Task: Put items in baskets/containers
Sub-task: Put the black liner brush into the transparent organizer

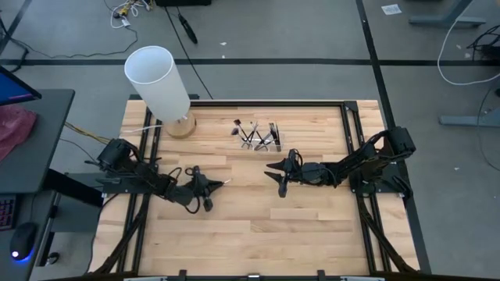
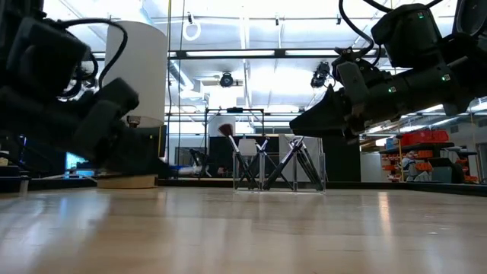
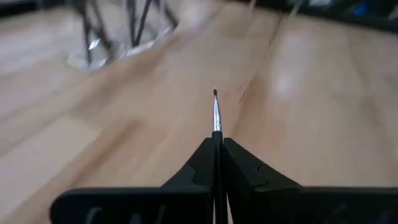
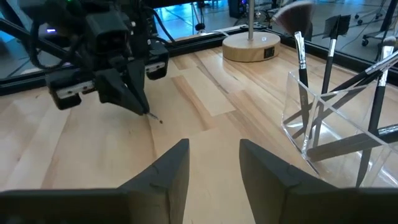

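Observation:
A thin brush point(image 3: 216, 115) with a silver ferrule and a small dark tip sticks out ahead of my left gripper point(image 1: 211, 186), which is shut on it over the table's left middle. The clear holder point(image 1: 262, 137) stands on the wood at the far middle, with several brushes point(image 4: 302, 59) leaning upright inside it. My right gripper point(image 1: 280, 176) hovers open just near of the holder, nothing between its fingers point(image 4: 174, 165). From the right wrist view, the left gripper point(image 4: 140, 102) shows with the brush tip point(image 4: 159, 120) low over the wood. My left gripper pinches the thin brush's handle point(image 3: 217, 135) between its two fingers, just behind the silver ferrule. The brush runs along the fingers and juts out past their ends. The fingers slant slightly down toward the table's right side. The tip point(image 3: 215, 93) is low over the wood.
A tall white cylinder on a round wooden base point(image 1: 162, 84) stands at the far left corner. Dark frame rails point(image 1: 353, 133) run along the table's sides. Bare wood point(image 1: 250, 226) lies between the two arms and toward the near edge.

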`<state>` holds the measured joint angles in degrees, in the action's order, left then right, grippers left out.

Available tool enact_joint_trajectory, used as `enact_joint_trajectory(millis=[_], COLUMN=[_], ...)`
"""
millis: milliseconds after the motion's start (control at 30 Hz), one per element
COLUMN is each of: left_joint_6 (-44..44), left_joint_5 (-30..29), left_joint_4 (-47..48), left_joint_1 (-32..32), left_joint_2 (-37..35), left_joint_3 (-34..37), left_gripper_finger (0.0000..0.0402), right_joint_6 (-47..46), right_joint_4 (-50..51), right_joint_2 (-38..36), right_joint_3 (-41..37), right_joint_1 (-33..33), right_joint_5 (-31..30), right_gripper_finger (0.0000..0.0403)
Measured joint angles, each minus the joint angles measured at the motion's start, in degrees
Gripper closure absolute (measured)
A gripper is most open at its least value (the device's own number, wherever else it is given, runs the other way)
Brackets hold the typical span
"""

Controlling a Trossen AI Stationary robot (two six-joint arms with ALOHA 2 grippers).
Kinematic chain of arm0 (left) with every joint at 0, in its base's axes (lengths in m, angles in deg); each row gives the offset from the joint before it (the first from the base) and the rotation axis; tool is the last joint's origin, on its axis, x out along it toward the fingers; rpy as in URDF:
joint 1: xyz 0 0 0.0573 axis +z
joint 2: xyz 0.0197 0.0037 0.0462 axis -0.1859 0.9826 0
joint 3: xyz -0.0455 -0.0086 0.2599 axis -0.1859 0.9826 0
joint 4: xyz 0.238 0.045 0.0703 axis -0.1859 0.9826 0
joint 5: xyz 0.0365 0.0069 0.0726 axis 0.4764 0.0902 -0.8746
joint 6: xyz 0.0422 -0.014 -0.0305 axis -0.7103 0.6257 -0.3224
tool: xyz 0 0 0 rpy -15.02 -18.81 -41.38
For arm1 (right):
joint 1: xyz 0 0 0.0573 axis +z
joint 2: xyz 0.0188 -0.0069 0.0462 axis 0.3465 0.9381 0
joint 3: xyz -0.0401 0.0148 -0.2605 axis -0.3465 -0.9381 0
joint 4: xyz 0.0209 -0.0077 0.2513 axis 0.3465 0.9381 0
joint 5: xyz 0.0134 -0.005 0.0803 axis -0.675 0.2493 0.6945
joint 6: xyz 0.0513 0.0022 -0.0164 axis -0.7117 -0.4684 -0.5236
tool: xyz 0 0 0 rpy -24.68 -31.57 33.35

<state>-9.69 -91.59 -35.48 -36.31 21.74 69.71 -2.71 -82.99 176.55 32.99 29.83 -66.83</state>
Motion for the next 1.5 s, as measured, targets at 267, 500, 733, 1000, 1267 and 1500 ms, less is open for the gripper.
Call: enact_joint_trajectory(millis=[267,500,733,1000,1267,1500], left_joint_6=[-14.12,-21.12,-23.02,-23.8,-23.77,-23.76], left_joint_5=[6.7,18.02,25.96,26.7,26.61,26.6], left_joint_4=[-17.53,-27.53,-26.88,-25.9,-25.66,-25.48], left_joint_1=[4.74,9.62,11.81,11.53,11.5,11.5], left_joint_2=[-0.09,-0.17,-0.42,-0.42,-0.42,-0.42], left_joint_3=[-0.09,-1.08,-6.53,-7.58,-7.58,-7.58], left_gripper_finger=[0.0385,0.0386,0.0382,0.0382,0.0383,0.0381], right_joint_6=[-2.4,2.1,11.33,15.91,16.35,16.94], right_joint_4=[0.05,-0.13,-4.8,-6.48,-10.31,-12.92], right_joint_2=[0.0,4.15,14.4,14.87,12.81,12.76], right_joint_3=[0.12,6.29,17.86,18.94,17.16,17.16], right_joint_1=[0.0,0.0,0.03,2.3,3.65,3.67], right_joint_5=[2.15,2.8,6.98,9.51,5.01,6.75], right_gripper_finger=[0.0259,0.0227,0.0207,0.023,0.0251,0.0265])
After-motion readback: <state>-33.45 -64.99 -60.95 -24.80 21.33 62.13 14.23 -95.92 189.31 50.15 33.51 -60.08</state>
